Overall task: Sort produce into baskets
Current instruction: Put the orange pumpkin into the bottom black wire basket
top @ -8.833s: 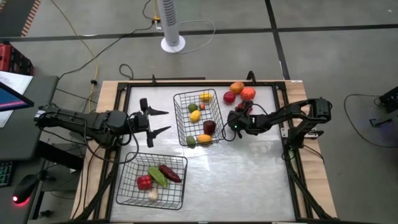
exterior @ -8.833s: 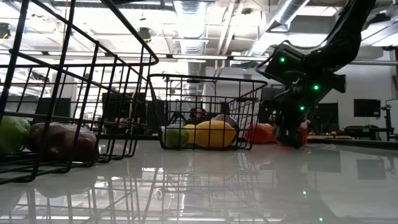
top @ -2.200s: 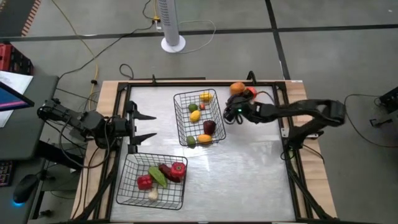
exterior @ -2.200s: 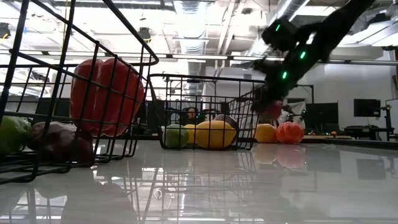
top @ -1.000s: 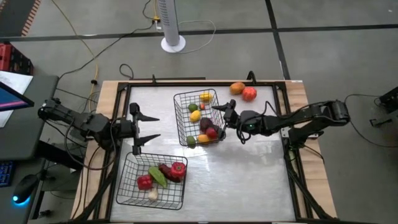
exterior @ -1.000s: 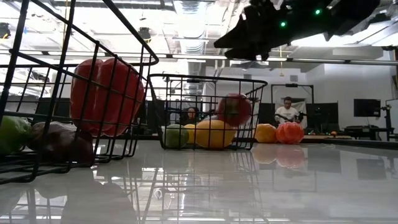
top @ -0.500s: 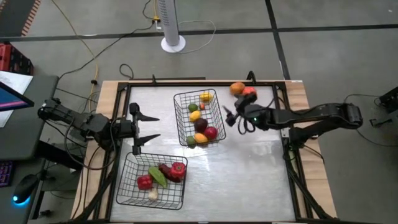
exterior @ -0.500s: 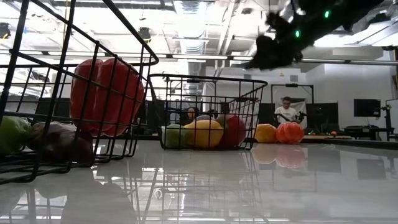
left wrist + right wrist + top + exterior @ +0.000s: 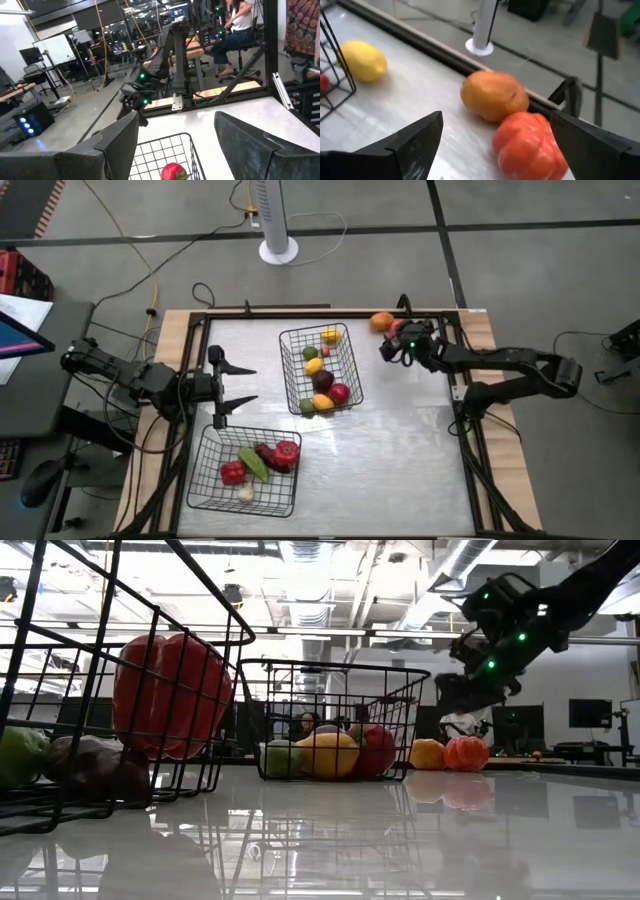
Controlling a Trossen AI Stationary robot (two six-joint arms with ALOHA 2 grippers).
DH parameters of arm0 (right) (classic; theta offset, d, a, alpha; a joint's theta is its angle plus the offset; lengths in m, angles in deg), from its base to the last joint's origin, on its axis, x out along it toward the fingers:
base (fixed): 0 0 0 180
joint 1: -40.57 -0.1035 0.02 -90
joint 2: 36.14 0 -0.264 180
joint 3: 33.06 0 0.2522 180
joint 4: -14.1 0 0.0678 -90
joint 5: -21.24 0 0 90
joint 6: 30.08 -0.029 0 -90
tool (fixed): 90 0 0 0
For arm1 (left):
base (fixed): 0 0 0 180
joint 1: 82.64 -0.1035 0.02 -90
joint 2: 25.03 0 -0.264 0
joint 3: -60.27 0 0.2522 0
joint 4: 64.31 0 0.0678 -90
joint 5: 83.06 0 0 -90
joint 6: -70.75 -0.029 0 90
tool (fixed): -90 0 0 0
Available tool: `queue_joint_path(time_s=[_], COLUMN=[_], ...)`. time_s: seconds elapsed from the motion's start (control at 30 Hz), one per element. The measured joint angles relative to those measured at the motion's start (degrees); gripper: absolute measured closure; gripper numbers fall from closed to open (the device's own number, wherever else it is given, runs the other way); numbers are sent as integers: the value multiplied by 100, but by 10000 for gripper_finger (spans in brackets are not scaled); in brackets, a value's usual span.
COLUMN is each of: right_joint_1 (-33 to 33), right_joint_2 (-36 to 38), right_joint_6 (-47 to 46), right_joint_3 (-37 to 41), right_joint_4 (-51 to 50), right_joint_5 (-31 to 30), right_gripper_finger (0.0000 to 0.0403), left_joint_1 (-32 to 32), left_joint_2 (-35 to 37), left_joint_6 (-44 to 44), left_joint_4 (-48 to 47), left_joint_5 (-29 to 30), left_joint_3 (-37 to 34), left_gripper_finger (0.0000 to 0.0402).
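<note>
An orange fruit (image 9: 494, 96) and a ribbed red tomato (image 9: 530, 145) rest side by side on the table at its far right; they also show in the high view as orange (image 9: 380, 321) and red (image 9: 401, 327). My right gripper (image 9: 393, 342) hovers open just short of them, raised off the table (image 9: 472, 688). The middle basket (image 9: 320, 370) holds a red apple (image 9: 340, 393), a dark maroon piece, lemons and green pieces. The near-left basket (image 9: 245, 470) holds a red pepper (image 9: 287, 451) and other vegetables. My left gripper (image 9: 240, 383) waits open at the table's left, empty.
A black frame rail (image 9: 455, 370) runs along the table's far edge, close behind the two loose pieces. The bare white table top (image 9: 400, 460) stretches over the near right. A fan base (image 9: 278, 250) stands on the floor beyond the far edge.
My right gripper, open, has left the middle basket's right rim and gone toward the table's far right corner and down, toward the orange and the tomato. The red apple has dropped inside the middle basket and now rests on its floor beside the lemon.
</note>
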State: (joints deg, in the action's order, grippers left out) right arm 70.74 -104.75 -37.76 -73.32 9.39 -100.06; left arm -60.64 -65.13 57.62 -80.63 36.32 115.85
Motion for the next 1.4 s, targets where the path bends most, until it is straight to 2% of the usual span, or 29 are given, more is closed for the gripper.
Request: queue_joint_path(time_s=[0.17, 0.3, 0.37, 0.53, 0.73, 1.0, 1.4], right_joint_1=[566, 1005, 1117, 1065, 1058, 806, 193], right_joint_2=[-375, -843, -1104, -1561, -1662, -1673, -1688], right_joint_6=[133, 61, 107, 347, -8, -305, -598], right_joint_3=[2, 2, -3, -22, -104, -382, -713], right_joint_4=[38, 257, 394, 868, 824, 183, -161], right_joint_5=[217, 813, 827, 709, 715, 378, 455], right_gripper_finger=[4, 4, 3, 9, 30, 93, 211], left_joint_1=[-2, -2, -2, -2, -2, -2, -2], left_joint_2=[0, 0, 1, 2, 2, 2, 1], left_joint_6=[-10, 15, 34, -52, -251, -582, -1229], left_joint_4=[-7, -14, -70, -156, -52, 120, 311], left_joint_5=[46, 47, 47, 81, 299, 303, 303], left_joint_3=[0, 0, 0, 0, 0, 0, 0], left_gripper_finger=[152, 152, 152, 152, 152, 152, 152])
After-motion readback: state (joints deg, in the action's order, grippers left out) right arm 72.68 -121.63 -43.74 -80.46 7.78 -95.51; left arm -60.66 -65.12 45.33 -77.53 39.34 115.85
